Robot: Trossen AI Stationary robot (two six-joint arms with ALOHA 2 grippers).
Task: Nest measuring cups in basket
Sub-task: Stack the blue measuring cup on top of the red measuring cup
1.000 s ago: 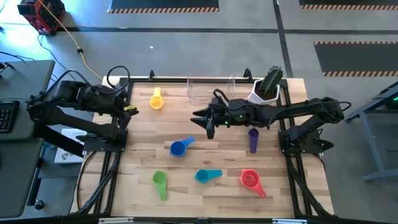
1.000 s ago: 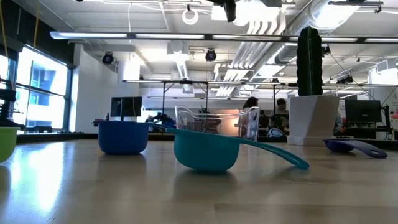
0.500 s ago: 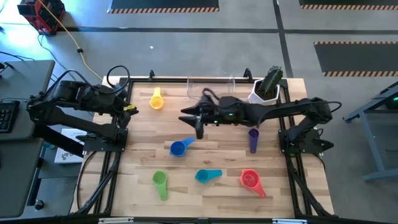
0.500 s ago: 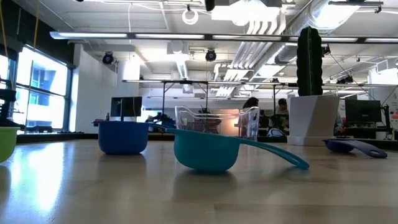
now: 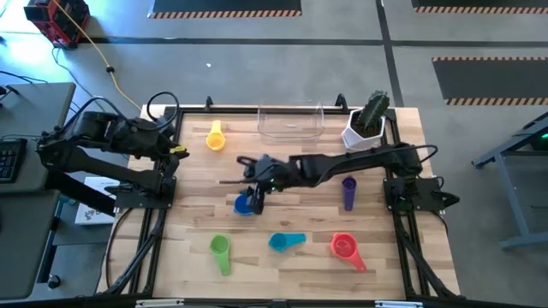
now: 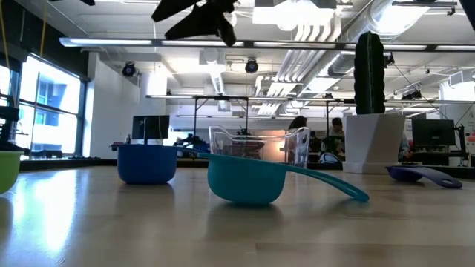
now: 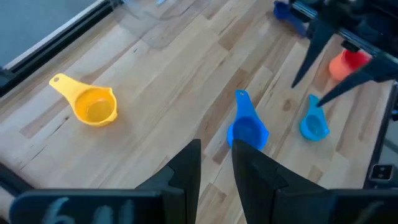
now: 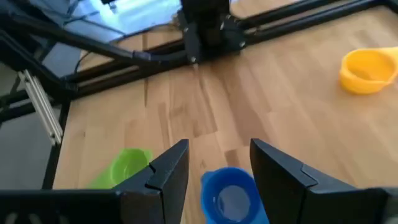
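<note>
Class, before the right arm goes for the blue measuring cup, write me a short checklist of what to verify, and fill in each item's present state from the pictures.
1. Right gripper open, nothing held: ok.
2. Right gripper lined up over the blue cup: ok, the bowl shows between its fingers.
3. Blue cup upright, bowl empty: ok.
4. Neighbouring green cup apart from the blue one: ok.
5. Basket clear to receive cups: ok, nothing inside it in the high view.
6. Left gripper parked at the table's left edge: ok.
</note>
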